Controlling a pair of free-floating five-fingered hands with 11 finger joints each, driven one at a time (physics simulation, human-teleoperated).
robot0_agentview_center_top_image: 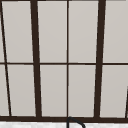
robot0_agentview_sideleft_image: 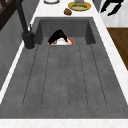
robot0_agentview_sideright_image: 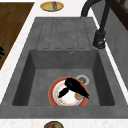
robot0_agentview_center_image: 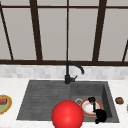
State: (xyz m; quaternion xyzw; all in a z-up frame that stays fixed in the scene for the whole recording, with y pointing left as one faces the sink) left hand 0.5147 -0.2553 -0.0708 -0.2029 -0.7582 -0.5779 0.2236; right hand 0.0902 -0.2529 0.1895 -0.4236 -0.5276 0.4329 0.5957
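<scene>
A white plate with an orange rim [robot0_agentview_center_image: 86, 107] [robot0_agentview_sideright_image: 65, 100] lies on the floor of the sink basin [robot0_agentview_center_image: 106, 95], speckled with dirt. My left hand [robot0_agentview_center_image: 100, 115] [robot0_agentview_sideright_image: 73, 85] is over the plate's back side, with straight fingers reaching across its middle and the thumb spread apart. In the left side view this hand [robot0_agentview_sideleft_image: 57, 35] covers part of the plate [robot0_agentview_sideleft_image: 62, 42]. My right hand [robot0_agentview_sideleft_image: 111, 6] [robot0_agentview_sideright_image: 1, 52] hangs open in the air off the counter's front edge, holding nothing.
A black faucet [robot0_agentview_center_image: 68, 75] [robot0_agentview_sideright_image: 100, 37] stands behind the sink; the ribbed drainboard [robot0_agentview_center_image: 42, 100] lies left of the basin. A yellow plate [robot0_agentview_center_image: 3, 103] sits on the left counter and a brown lump [robot0_agentview_center_image: 119, 100] on the right. A big red sphere [robot0_agentview_center_image: 67, 115] shows at front centre.
</scene>
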